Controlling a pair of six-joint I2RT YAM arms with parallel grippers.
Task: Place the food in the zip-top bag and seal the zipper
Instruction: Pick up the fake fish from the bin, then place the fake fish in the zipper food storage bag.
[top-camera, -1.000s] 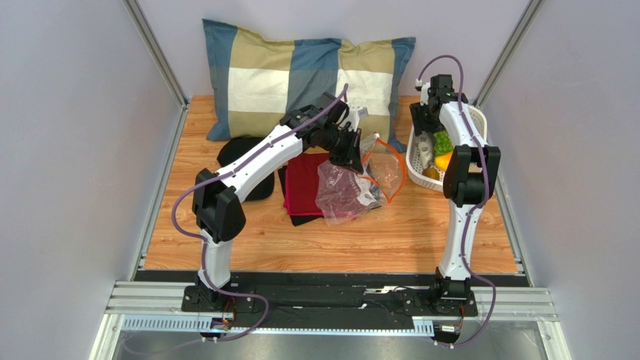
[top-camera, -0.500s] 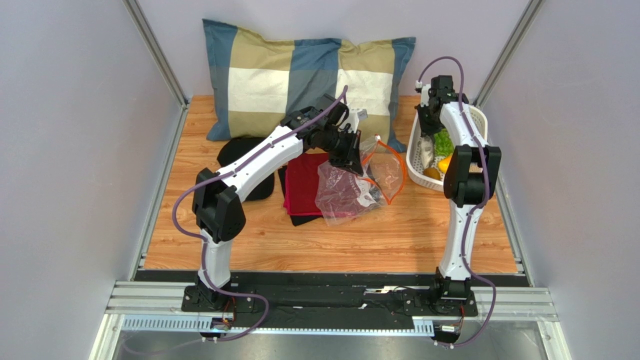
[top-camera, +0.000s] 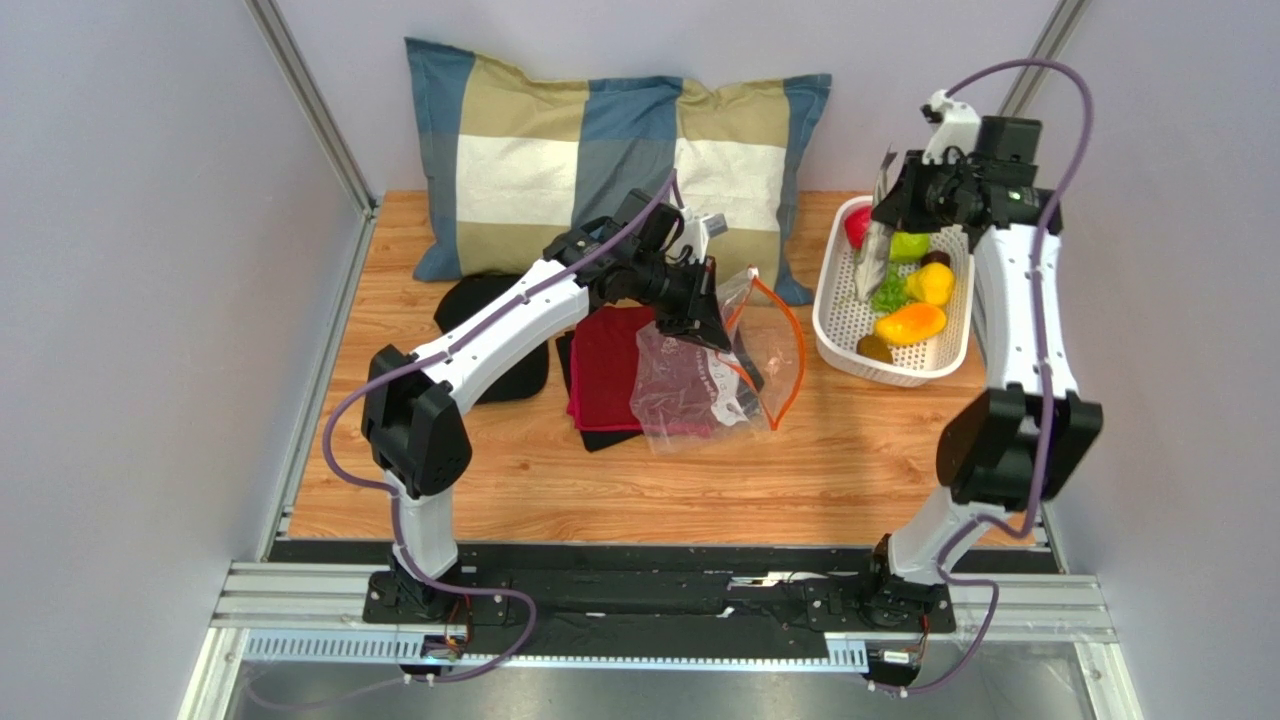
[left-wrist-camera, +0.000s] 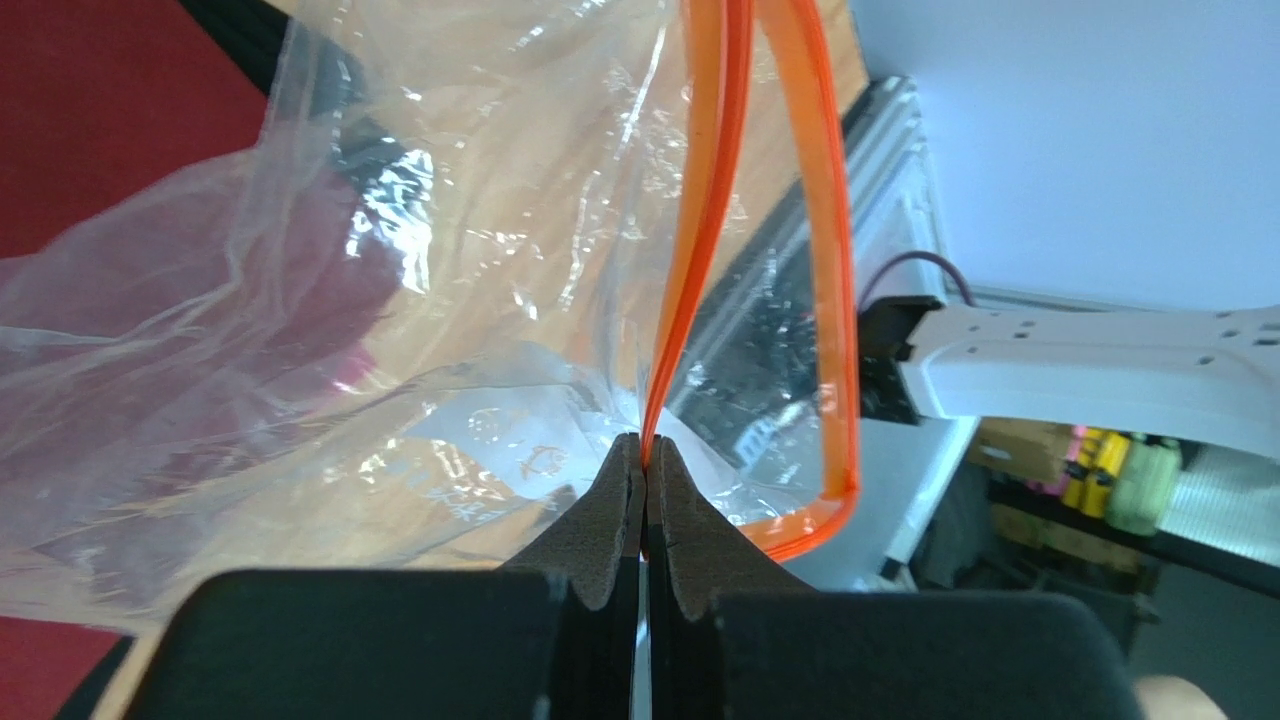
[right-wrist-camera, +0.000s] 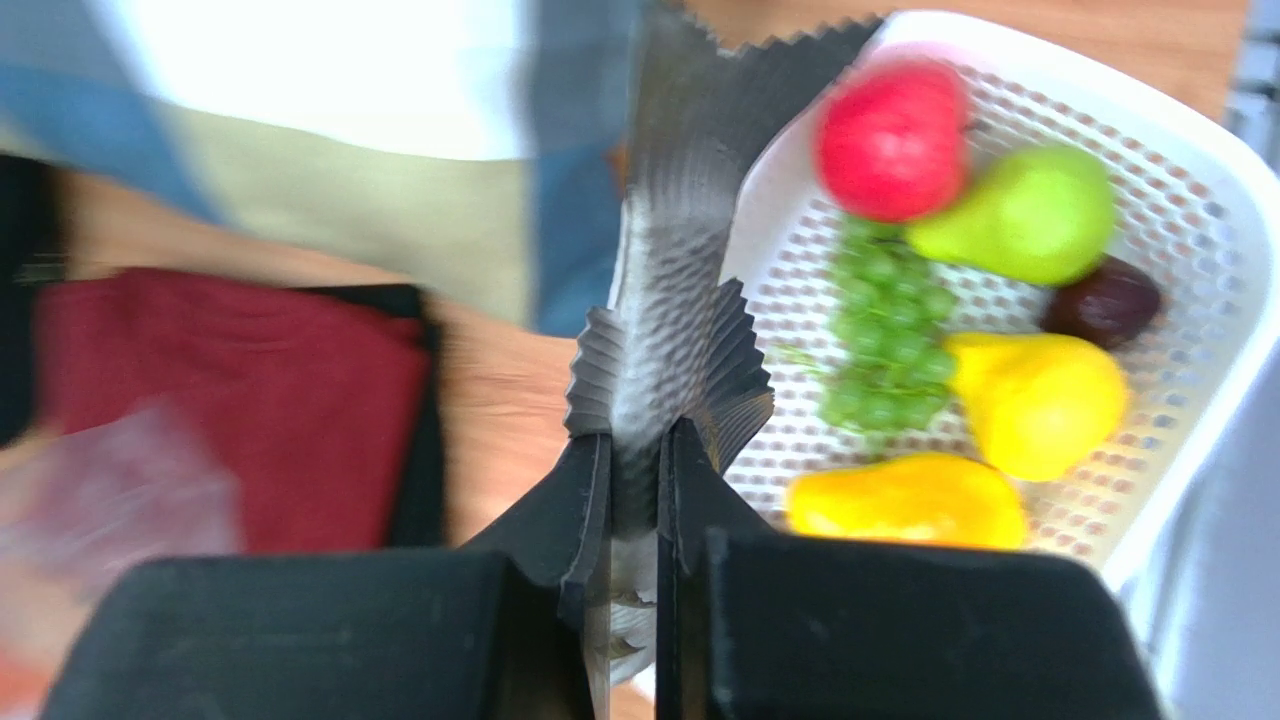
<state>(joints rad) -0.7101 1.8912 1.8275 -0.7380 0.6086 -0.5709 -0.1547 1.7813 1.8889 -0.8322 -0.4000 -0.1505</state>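
Note:
The clear zip-top bag (top-camera: 691, 383) lies crumpled over a red cloth, its mouth held up and agape. My left gripper (top-camera: 703, 323) (left-wrist-camera: 645, 458) is shut on the orange zipper (left-wrist-camera: 699, 225) at one edge of the mouth. My right gripper (top-camera: 899, 203) (right-wrist-camera: 633, 450) hangs above the white basket's (top-camera: 902, 368) left rim, shut on a grey toy fish (right-wrist-camera: 669, 300) that dangles from it. Food in the basket: a red round fruit (right-wrist-camera: 893, 138), a green pear (right-wrist-camera: 1029, 213), a grape bunch (right-wrist-camera: 890, 338), a yellow piece (right-wrist-camera: 1037, 402) and an orange piece (right-wrist-camera: 909, 503).
A checked pillow (top-camera: 601, 150) lies along the back of the wooden table. The red cloth (top-camera: 609, 368) sits on a black cloth (top-camera: 489, 308) left of the bag. A dark small fruit (right-wrist-camera: 1104, 300) lies by the basket's right wall. Grey walls close in both sides.
My right gripper has shut on the grey fish and risen out of the basket, the arm swinging up and to the right. The left gripper keeps its hold on the zipper.

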